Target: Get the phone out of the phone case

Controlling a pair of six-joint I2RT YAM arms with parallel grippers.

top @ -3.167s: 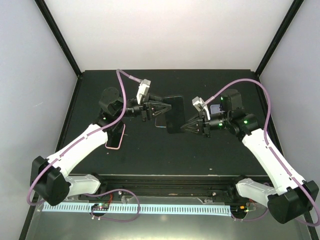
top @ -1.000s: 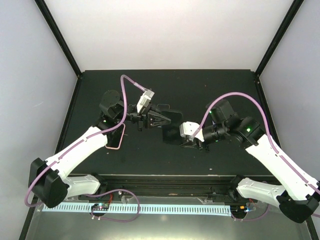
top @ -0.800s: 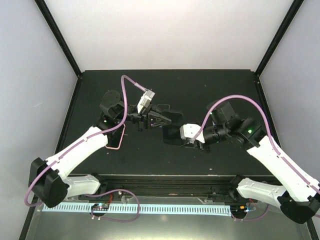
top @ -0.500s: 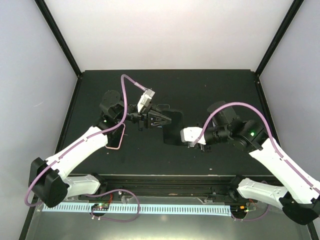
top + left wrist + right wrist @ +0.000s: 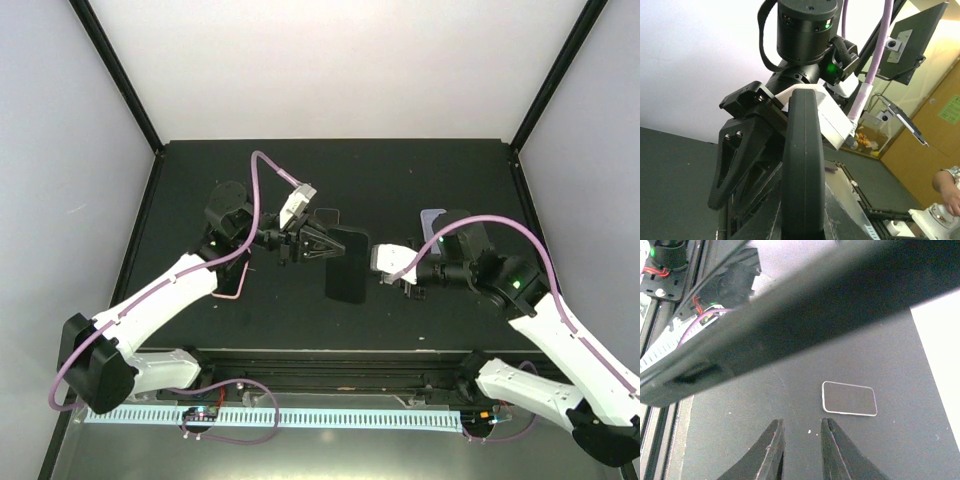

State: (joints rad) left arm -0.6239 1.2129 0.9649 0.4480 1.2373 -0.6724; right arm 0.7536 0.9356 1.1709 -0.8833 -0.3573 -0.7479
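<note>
The black phone in its black case (image 5: pixel 346 264) is held off the table, edge-on to the left wrist camera (image 5: pixel 802 165). My left gripper (image 5: pixel 318 245) is shut on its far end, and in the left wrist view the gripper (image 5: pixel 802 227) clamps the dark edge. My right gripper (image 5: pixel 379 270) is just right of the phone, apart from it. In the right wrist view it (image 5: pixel 801 429) is open and empty above the mat, with the phone (image 5: pixel 790 315) crossing overhead. The right gripper's fingers (image 5: pixel 737 160) show behind the phone in the left wrist view.
A pink-rimmed case (image 5: pixel 232 276) lies flat on the black mat (image 5: pixel 300 170) under my left arm, and another item shows as a pale-rimmed rectangle (image 5: pixel 849 399) in the right wrist view. A small pale object (image 5: pixel 432 216) lies behind my right arm. Black frame posts stand at the back corners.
My right gripper has come away from the phone's near end and drawn back to the right. My left gripper has kept hold and the phone has shifted slightly right and forward.
</note>
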